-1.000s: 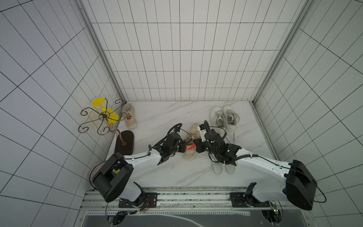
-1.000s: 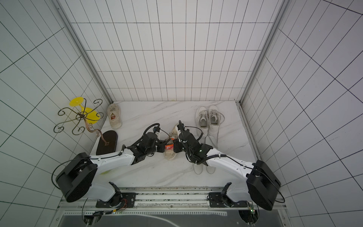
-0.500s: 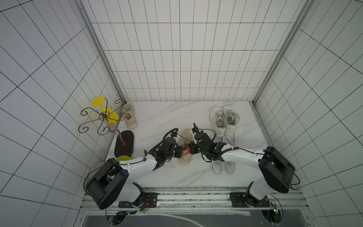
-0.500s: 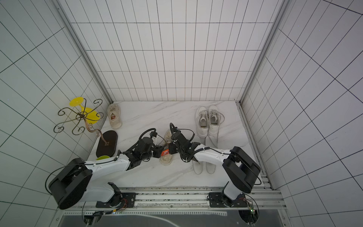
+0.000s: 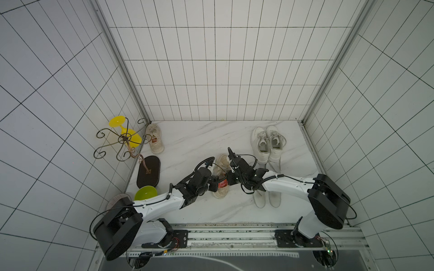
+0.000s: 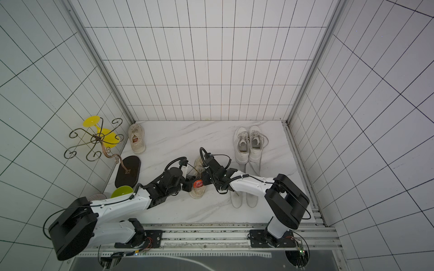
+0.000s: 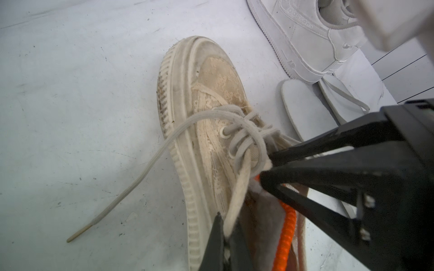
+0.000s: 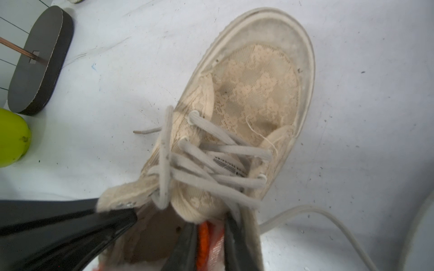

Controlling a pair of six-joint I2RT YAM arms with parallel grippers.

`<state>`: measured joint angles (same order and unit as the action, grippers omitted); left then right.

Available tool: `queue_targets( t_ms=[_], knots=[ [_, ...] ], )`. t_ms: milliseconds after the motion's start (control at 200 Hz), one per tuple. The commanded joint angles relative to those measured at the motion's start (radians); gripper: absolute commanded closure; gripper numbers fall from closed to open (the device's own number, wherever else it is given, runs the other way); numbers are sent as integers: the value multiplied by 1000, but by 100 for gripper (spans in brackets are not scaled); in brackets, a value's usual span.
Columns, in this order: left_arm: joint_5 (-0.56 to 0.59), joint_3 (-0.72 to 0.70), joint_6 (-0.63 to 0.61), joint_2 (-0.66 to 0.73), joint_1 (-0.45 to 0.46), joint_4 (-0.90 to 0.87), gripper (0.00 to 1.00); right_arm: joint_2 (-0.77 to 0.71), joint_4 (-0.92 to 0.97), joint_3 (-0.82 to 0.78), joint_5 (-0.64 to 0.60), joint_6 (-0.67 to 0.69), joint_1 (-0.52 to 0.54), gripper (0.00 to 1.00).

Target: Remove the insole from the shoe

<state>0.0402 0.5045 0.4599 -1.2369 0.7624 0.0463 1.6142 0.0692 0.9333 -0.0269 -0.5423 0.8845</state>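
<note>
The worn beige shoe (image 5: pixel 222 165) was seen lying near the centre of the marble table (image 5: pixel 199 138) in both top views. The insole (image 8: pixel 204 237) was not yet out, and its orange mark showed in the heel opening. The left gripper (image 7: pixel 224 226) was pressed together on the shoe's side flap by the laces. The right gripper (image 8: pixel 209 231) was held with jaws slightly apart on either side of the orange mark; contact could not be told. The insole was judged thin, light and floppy, best pinched at its heel edge and peeled upward. Open table was left toward the upper middle of the frame. The right was crowded by white sneakers (image 5: pixel 267 144) and loose white insoles (image 5: pixel 259 201), the lower left by a green bowl (image 5: pixel 145 192).
</note>
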Motion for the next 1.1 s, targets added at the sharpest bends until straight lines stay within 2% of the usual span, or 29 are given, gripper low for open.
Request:
queue_targets(
  t_ms=[0, 170, 470, 955, 1094],
  knots=[
    [43, 6, -23, 47, 16, 83, 100, 32, 119, 52, -5, -20, 8, 70],
    [60, 5, -27, 53, 27, 83, 100, 51, 144, 63, 35, -37, 11, 64],
    [76, -2, -33, 74, 44, 91, 100, 116, 115, 85, 113, -55, 54, 64],
    [78, -18, -29, 96, 48, 107, 100, -11, 78, 78, 93, -61, 80, 61],
    [77, -21, -30, 97, 51, 114, 100, -9, 87, 81, 99, -72, 92, 60]
  ],
)
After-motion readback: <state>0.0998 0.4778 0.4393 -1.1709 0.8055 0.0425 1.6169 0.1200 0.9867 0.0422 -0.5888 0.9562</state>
